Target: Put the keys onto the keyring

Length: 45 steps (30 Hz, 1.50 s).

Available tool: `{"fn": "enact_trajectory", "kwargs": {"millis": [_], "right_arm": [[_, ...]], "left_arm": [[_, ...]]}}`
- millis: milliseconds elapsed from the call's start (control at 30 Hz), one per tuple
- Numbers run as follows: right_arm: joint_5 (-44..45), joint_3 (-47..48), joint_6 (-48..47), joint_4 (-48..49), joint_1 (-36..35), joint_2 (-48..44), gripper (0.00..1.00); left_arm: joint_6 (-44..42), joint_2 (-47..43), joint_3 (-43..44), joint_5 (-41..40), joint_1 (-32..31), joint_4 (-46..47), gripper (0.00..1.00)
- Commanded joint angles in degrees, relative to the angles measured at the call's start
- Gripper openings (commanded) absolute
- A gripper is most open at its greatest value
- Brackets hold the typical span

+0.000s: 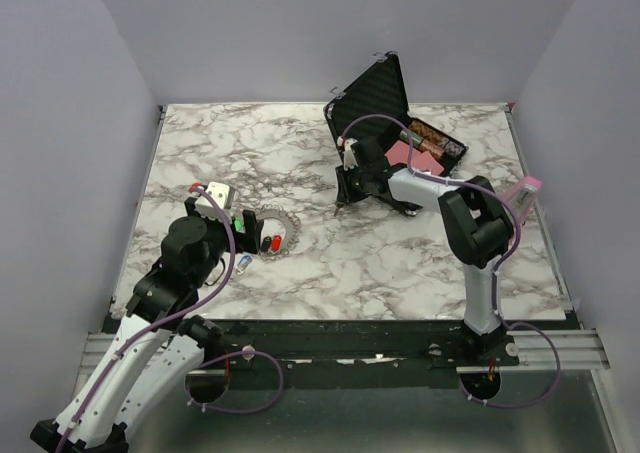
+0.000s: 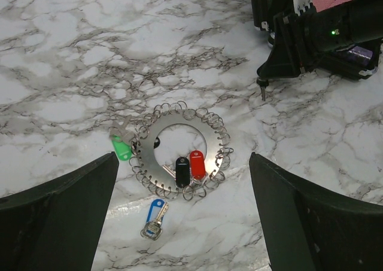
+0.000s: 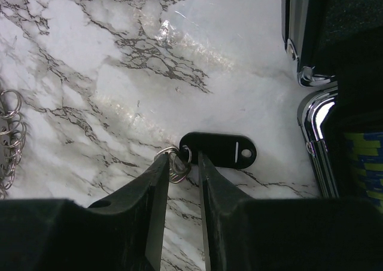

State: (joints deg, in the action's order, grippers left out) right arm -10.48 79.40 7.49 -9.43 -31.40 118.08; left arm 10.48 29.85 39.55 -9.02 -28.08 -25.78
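My right fingers stand close together around the small wire ring of a black key tag, which lies flat on the marble worktop near the open black case; I cannot tell whether they actually pinch it. My left fingers are spread wide, hovering above the keyring, a silver disc edged with wire loops. A black-headed key and a red-headed key lie side by side at its near edge, with a blue tag just beside it
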Motion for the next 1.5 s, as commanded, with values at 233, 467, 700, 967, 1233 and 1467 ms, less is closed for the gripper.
{"fn": "enact_trajectory", "kwargs": {"millis": [233, 467, 700, 967, 1233, 1467], "right_arm": [[0.55, 1.38, 0.42, 0.29, 0.46, 1.36, 0.25], [0.46, 1.55, 0.77, 0.2, 0.81, 1.27, 0.13], [-5.06, 1.03, -1.15, 0.2, 2.3, -1.88, 0.01], [-30.1, -6.25, -16.43, -1.82, 7.49, -16.8, 0.01], [-51.99, -18.39, -41.82, -19.2, 7.84, -38.44, 0.01], [-61.58, -21.74, -60.03, -32.48, 7.84, -44.34, 0.01]], "left_arm": [[-0.55, -0.84, 0.18, 0.4, 0.3, 1.08, 0.99], [-0.46, -0.93, 0.09, 0.58, 0.39, 1.17, 0.99], [-0.55, -1.54, -0.18, 3.21, 0.48, 1.96, 0.99], [1.9, -5.93, -7.8, 30.77, 0.3, 17.48, 0.98], [12.55, -4.64, -15.47, 44.96, -2.58, 44.05, 0.92], [2.63, 5.83, -12.22, 41.1, -12.61, 45.55, 0.76]]}}
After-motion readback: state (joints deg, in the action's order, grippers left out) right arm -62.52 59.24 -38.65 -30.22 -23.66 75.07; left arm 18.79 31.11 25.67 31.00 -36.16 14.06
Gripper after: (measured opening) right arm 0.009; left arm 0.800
